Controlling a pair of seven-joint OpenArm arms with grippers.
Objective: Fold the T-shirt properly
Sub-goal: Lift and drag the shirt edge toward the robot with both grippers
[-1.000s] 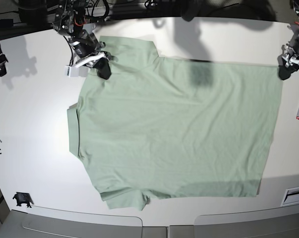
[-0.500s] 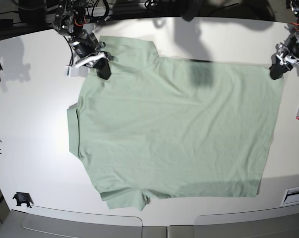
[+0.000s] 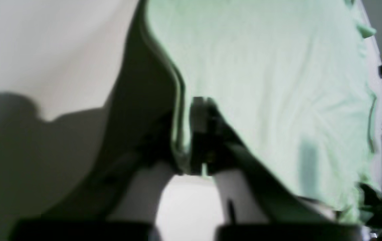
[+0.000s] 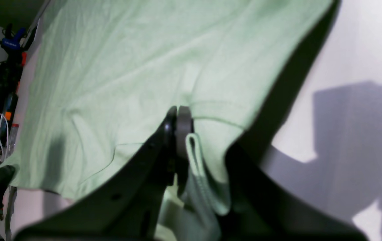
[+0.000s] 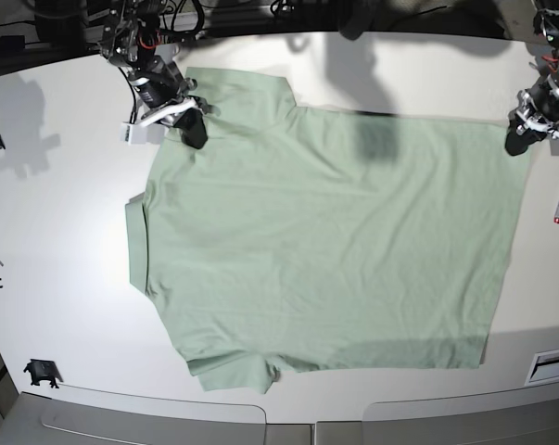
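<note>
Both our tools pinch the T-shirt (image 5: 325,241), left tool (image 5: 517,142) at the hem corner, right tool (image 5: 194,133) by the sleeve, so next we lift together and fold across the desk (image 5: 57,232).

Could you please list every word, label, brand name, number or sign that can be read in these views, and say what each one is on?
None can be read.
The T-shirt shows plain green cloth with no print in any view.
The blue clamp in the right wrist view bears pale lettering, too blurred to read.
The white tag by the right gripper shows no legible marks.
</note>
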